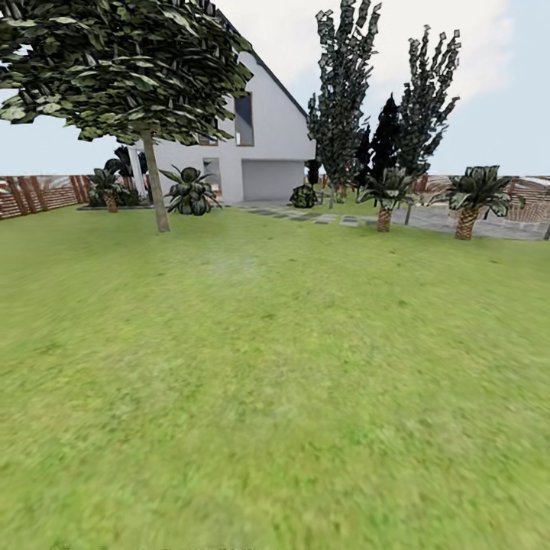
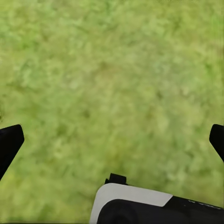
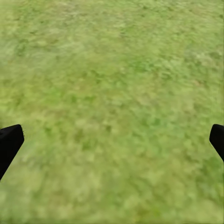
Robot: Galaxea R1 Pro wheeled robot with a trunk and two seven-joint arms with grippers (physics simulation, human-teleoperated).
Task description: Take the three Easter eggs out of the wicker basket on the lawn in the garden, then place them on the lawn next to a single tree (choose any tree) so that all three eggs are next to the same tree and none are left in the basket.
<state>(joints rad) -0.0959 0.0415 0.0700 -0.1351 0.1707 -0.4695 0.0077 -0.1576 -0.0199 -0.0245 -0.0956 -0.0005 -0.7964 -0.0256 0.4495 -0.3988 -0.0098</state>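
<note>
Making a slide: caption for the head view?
Open lawn stretching to a pale-trunked tree, a white house, palms and fence.

Left gripper (image 2: 112,140), right gripper (image 3: 112,140): fingers spread wide, empty.

Legible text, labels, brands, numbers, signs: none; no lettering readable on the white house (image 1: 267,145); none on the fence (image 1: 38,195); none elsewhere.

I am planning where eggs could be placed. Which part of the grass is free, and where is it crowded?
The lawn is bare from the near foreground to the pale-trunked tree. It gets crowded beyond: bushes by the house, and palms by the paving.
</note>
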